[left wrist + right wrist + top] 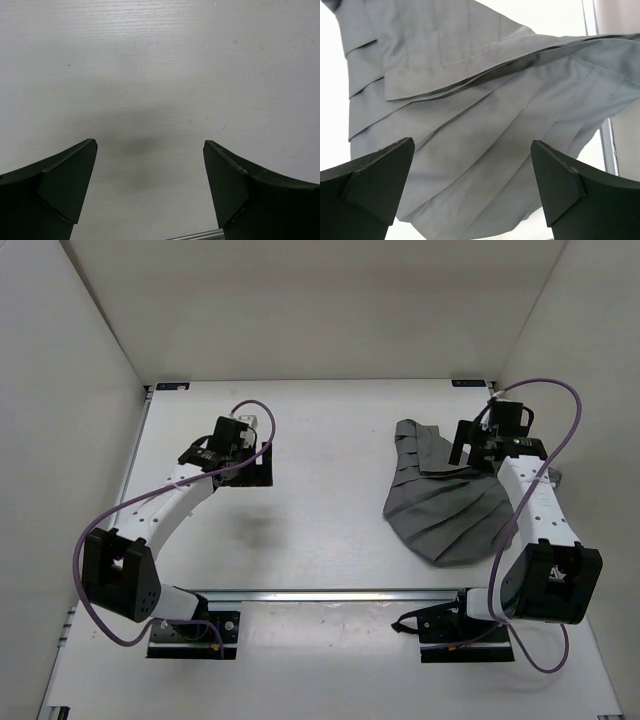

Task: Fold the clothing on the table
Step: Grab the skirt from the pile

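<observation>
On the right half of the tabletop (330,450) the clothing (445,515) lies crumpled, soft and light, likely to sag; both jaws stand wide and empty, the right ones over it; better to pinch its stitched band (460,75).

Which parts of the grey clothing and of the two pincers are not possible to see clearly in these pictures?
- Top view: the right arm covers the right edge of the clothing.
- Right wrist view: the frame edges cut off the clothing; whether the open right pincer touches it cannot be told.
- Left wrist view: only table shows past the open left pincer; the clothing is out of frame.
</observation>
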